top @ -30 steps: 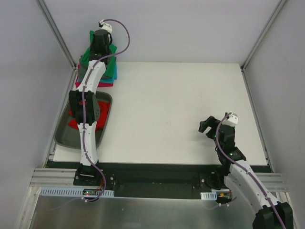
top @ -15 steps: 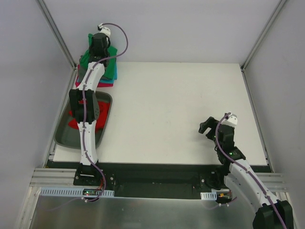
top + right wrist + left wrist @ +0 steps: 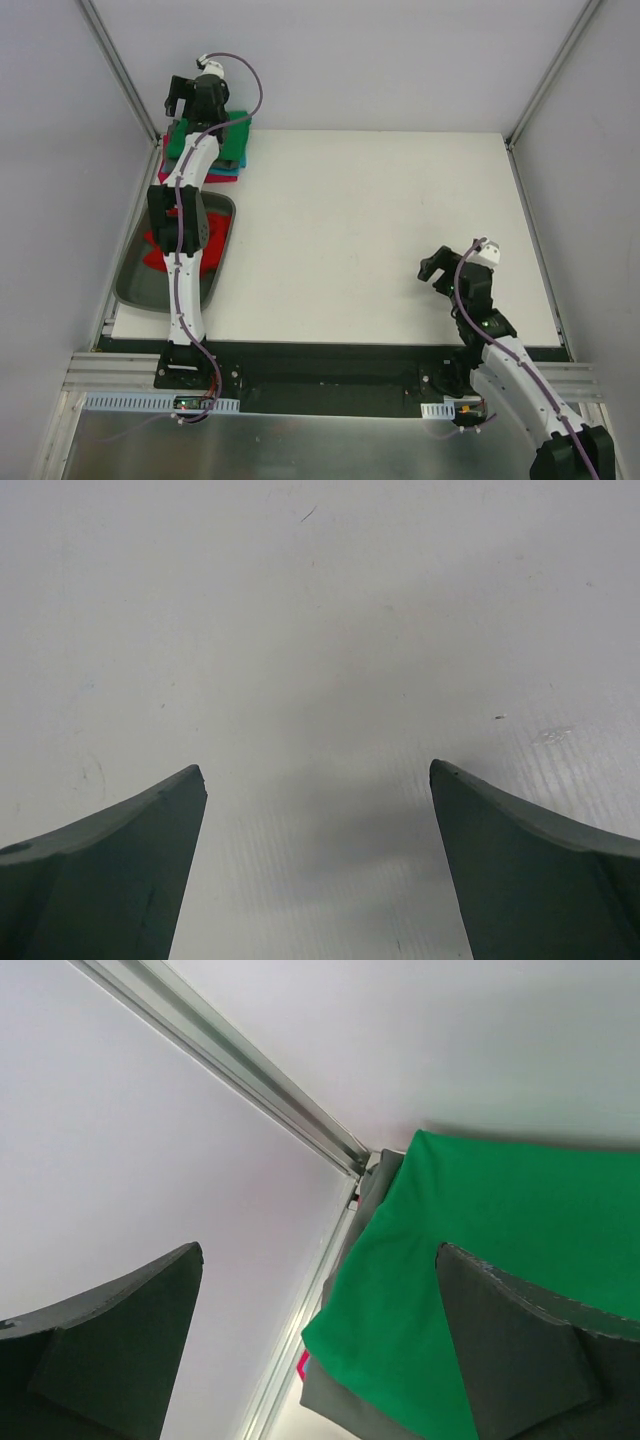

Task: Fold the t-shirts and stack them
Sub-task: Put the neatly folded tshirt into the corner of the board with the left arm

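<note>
Stacking step: judging from how things lie, the green t-shirt point(image 3: 228, 133) is already placed on the pile, and this step looks all but finished.
Left gripper: the left gripper point(image 3: 181, 97) hovers at the 11 o'clock corner of the surface point(image 3: 380, 220), with its jaws spread wide and nothing between them. In its wrist view the green cloth lies below and to the 4 o'clock side, apart from both fingers.
Stack: the green t-shirt lies folded on top. A teal t-shirt point(image 3: 238, 155) and a pink-magenta t-shirt point(image 3: 222, 177) show at the edges beneath it. A grey t-shirt point(image 3: 345, 1415) peeks out under the green one in the wrist view. The pile sits tight against the frame corner.
Red t-shirt: the red t-shirt point(image 3: 158, 258) lies crumpled in the grey tray point(image 3: 135, 290) at 8 o'clock, partly hidden by the left arm and not yet folded.
Right gripper: the right gripper point(image 3: 430, 268) hangs wide open at 4 o'clock above bare white surface, holding nothing.
Progress: four shirts appear stacked and one remains.
Next move: it likely calls for the left arm to lift clear of the pile without dragging the green layer. It would then swing toward 8 o'clock, pinch the red shirt and carry it to the open middle, where both grippers can spread and fold it.
Risk: a finger catching the top fold on the way out could skew the pile.
</note>
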Motion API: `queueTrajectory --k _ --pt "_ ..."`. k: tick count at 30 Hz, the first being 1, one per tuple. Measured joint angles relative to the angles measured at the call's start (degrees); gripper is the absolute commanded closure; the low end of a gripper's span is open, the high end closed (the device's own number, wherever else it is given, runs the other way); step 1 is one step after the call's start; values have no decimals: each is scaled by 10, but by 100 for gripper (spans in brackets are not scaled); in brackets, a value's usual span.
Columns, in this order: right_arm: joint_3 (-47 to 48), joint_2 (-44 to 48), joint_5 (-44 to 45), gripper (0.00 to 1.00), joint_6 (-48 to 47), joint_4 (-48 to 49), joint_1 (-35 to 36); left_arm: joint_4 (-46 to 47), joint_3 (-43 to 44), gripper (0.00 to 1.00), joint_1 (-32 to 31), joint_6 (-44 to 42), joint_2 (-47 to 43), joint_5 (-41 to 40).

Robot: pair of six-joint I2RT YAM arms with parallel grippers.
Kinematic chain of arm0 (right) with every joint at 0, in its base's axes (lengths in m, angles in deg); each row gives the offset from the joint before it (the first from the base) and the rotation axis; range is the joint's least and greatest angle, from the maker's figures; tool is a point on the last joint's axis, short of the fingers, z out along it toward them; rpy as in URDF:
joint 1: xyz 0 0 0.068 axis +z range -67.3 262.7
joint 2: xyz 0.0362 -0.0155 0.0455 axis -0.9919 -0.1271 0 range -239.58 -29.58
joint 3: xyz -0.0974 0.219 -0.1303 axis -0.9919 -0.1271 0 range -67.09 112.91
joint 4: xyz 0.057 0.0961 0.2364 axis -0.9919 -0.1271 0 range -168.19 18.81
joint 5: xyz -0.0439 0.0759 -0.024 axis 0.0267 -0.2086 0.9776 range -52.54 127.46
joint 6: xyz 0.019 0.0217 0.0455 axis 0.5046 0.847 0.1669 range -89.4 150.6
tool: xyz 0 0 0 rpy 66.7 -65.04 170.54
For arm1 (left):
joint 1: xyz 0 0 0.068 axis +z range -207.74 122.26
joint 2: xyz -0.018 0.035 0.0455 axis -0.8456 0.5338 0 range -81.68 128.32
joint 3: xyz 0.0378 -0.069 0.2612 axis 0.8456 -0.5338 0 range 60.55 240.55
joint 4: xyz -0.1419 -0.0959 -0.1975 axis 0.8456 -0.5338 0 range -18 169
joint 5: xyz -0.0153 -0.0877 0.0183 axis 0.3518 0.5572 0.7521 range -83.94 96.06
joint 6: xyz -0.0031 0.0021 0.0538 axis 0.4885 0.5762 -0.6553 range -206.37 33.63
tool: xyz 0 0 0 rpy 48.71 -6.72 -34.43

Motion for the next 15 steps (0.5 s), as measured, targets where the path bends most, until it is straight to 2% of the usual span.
queueTrajectory --k 5,9,12,15 --pt "0 35 -7 4 4 -18 0 -16 -19 1 0 35 -20 1" --pt "0 64 -16 4 5 -43 0 -80 -29 1 -7 92 -61 11" --pt "3 81 -22 4 6 -68 0 -146 -40 1 -19 155 -119 49" --pt "7 100 -33 4 9 -94 0 -197 -85 1 -41 226 -216 115"
